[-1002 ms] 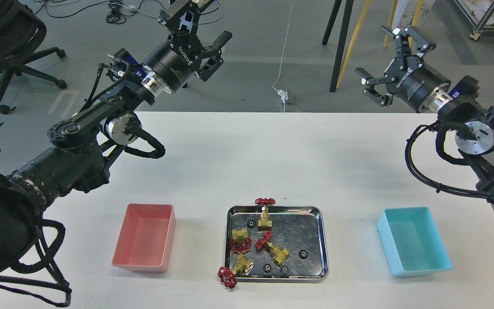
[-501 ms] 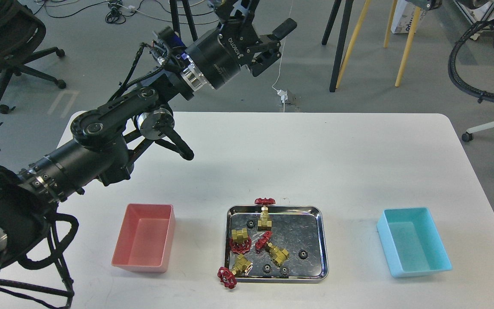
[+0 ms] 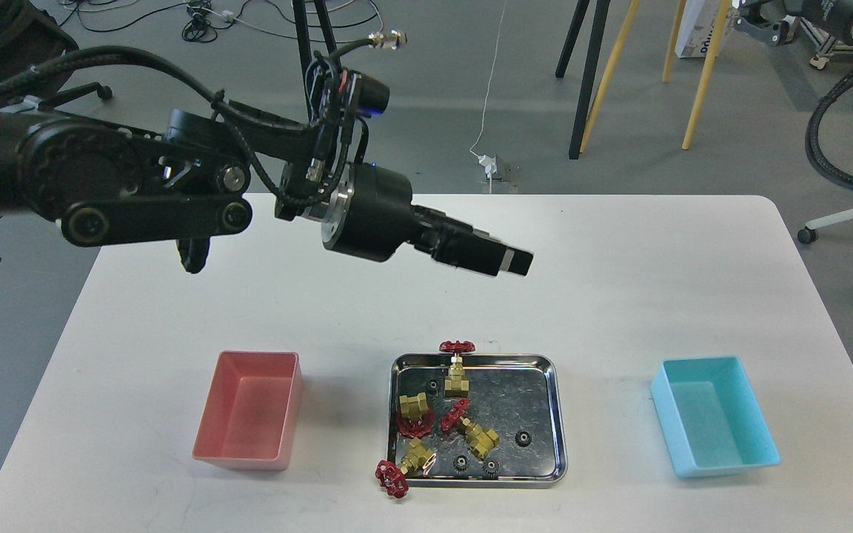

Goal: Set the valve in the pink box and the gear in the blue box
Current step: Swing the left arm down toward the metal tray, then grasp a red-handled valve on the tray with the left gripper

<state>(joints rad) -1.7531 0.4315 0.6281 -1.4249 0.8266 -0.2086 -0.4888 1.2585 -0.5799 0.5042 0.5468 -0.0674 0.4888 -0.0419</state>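
Across the white table [image 3: 619, 266], nothing's been sorted yet as far as I can tell. Biggest thing in the room is the left arm, stretched out sideways over the far-left part of the table, with its gripper [image 3: 504, 259] pointing toward the middle. It's seen side-on, so the fingers blur into one dark block; can't tell how far open it is, though nothing seems to be hanging from it. The right gripper isn't really visible, just a bit of the right arm up at the far-right corner of the view.

Along the near edge: the pink box [image 3: 249, 411] sits toward the near-left corner and the blue box [image 3: 715, 414] toward the near-right, both looking empty. Between them is a shiny steel tray [image 3: 552, 414] with all the parts.

Four valves there. One valve [image 3: 457, 370] stands at the tray's far edge with its red wheel poking over the rim, two lie in the middle, and one hangs over the near-left corner of the tray. The little black gears are scattered around them; one gear [image 3: 523, 438] sits alone on the right side of the tray, easy pickings.

My read: this is the approach for the first pick, probably a valve since the left arm is on the pink side. Next it needs to drop down over the tray, line the fingers up around a brass body, and close.
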